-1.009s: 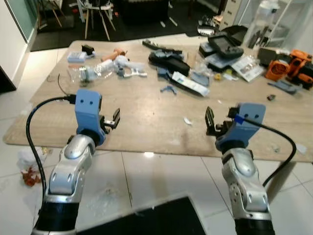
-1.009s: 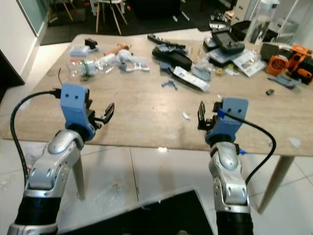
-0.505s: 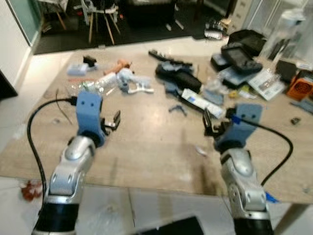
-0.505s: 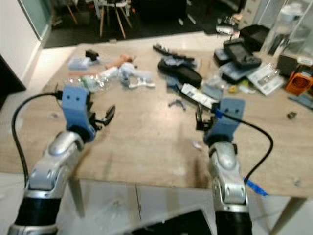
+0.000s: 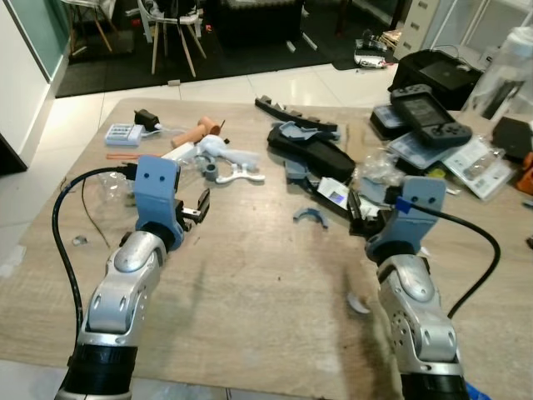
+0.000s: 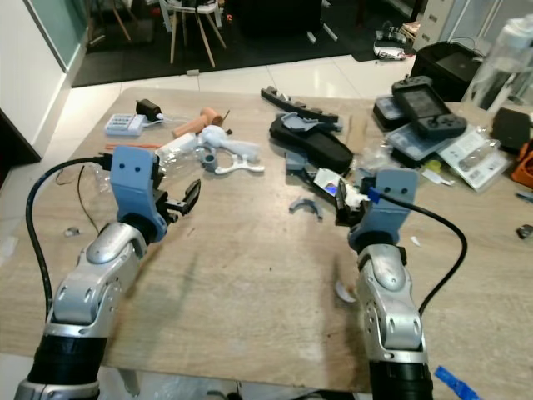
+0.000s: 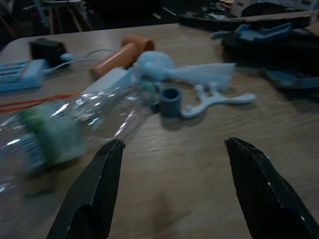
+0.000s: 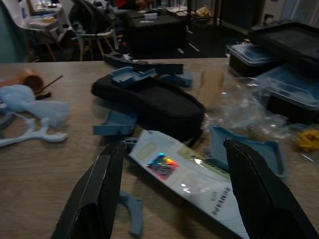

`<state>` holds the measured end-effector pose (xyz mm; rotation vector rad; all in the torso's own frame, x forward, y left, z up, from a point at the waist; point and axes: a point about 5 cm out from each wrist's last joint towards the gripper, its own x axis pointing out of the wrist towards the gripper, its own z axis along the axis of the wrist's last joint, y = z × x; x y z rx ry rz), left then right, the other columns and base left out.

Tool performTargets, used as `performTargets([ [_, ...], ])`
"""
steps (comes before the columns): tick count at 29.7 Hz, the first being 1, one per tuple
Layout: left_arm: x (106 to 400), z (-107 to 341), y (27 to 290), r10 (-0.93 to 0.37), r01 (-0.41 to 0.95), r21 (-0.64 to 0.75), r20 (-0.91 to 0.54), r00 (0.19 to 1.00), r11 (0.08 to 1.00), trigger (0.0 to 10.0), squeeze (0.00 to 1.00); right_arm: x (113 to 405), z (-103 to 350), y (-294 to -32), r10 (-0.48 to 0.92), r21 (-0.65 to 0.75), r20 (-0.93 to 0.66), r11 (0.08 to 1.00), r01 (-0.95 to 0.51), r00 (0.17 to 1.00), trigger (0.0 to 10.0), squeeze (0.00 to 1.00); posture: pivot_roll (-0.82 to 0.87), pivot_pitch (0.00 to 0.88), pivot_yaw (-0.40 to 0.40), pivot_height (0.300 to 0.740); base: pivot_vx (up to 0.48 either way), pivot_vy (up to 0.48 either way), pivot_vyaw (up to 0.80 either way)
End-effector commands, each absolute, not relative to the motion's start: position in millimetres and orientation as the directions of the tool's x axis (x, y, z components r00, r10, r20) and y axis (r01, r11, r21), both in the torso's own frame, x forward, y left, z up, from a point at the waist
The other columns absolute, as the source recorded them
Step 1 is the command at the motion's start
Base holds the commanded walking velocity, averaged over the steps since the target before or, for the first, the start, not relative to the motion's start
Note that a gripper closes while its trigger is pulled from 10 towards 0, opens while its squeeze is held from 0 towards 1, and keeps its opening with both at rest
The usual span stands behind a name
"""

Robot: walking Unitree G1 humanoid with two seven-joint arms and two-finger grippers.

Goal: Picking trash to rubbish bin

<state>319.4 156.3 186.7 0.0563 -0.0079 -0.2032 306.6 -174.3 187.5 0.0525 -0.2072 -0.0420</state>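
Both hands hover over the wooden tabletop [image 5: 250, 283] with fingers apart, holding nothing. Just ahead of the left hand [image 7: 172, 191] lies a clear plastic bottle [image 7: 75, 124]. Ahead of the right hand [image 8: 169, 191] lies a white wrapper [image 8: 187, 174], beside a black case [image 8: 149, 102].

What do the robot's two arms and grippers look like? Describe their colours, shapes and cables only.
Both arms are silver metal with rounded, jointed segments and black lower sleeves. Each wrist carries a boxy blue housing; the left one shows two small dark dots. A thick black cable loops from each housing back along the arm. The left gripper and right gripper each have two long, tapering black fingers.
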Motion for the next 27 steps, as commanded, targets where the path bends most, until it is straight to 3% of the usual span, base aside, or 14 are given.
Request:
performTargets([
  [1,317.6,183.8,159.4,-0.201,0.201,0.082,-0.008,0.979,0.976,10.0,0.0,307.0,180.7,-178.7,-0.052,0.056,0.166,0.998,0.043,0.985,10.0,0.0,-0.02,0.159,0.056,0.74,0.0,0.0,0.0],
  [5,317.5,184.7,157.5,-0.224,0.224,0.1,-0.008,0.975,0.969,10.0,0.0,309.0,177.2,-181.2,-0.03,0.045,0.129,0.999,0.025,0.991,10.0,0.0,-0.02,0.157,0.056,0.74,0.0,0.0,0.0],
  [10,314.4,190.2,144.7,-0.379,0.376,0.152,-0.009,0.925,0.914,10.0,0.0,315.6,173.8,-195.9,-0.003,0.033,0.095,0.999,0.0,0.995,10.0,0.0,-0.02,0.152,0.06,0.74,0.0,0.0,0.0],
  [11,314.2,193.4,140.4,-0.428,0.424,0.167,-0.01,0.904,0.89,10.0,0.0,319.2,172.7,-198.5,0.04,0.015,0.089,0.999,-0.041,0.995,10.0,0.27,-0.01,0.155,0.064,0.74,0.0,0.0,0.0],
  [14,314.2,193.4,140.4,-0.428,0.424,0.167,-0.01,0.904,0.89,10.0,0.0,319.2,172.7,-198.5,0.04,0.015,0.089,0.999,-0.041,0.995,10.0,0.27,-0.01,0.155,0.064,0.74,0.0,0.0,0.0],
  [15,314.5,195.1,137.8,-0.453,0.448,0.174,-0.012,0.891,0.877,10.0,0.0,321.5,171.2,-199.7,0.064,0.008,0.083,0.998,-0.065,0.994,10.0,1.0,-0.01,0.154,0.065,0.74,0.0,0.0,0.0],
  [22,321.4,204.9,133.1,-0.482,0.47,0.199,0.014,0.876,0.86,10.0,0.0,334.8,165.3,-190.0,0.285,0.013,0.065,0.958,-0.287,0.956,10.0,1.0,0.0,0.17,0.077,0.74,0.0,0.0,0.0],
  [27,317.7,209.2,127.0,-0.544,0.529,0.188,0.037,0.838,0.827,10.0,0.0,342.1,162.9,-185.6,0.345,0.01,0.052,0.938,-0.346,0.937,10.0,1.0,0.01,0.189,0.074,0.74,0.0,0.0,0.0],
])
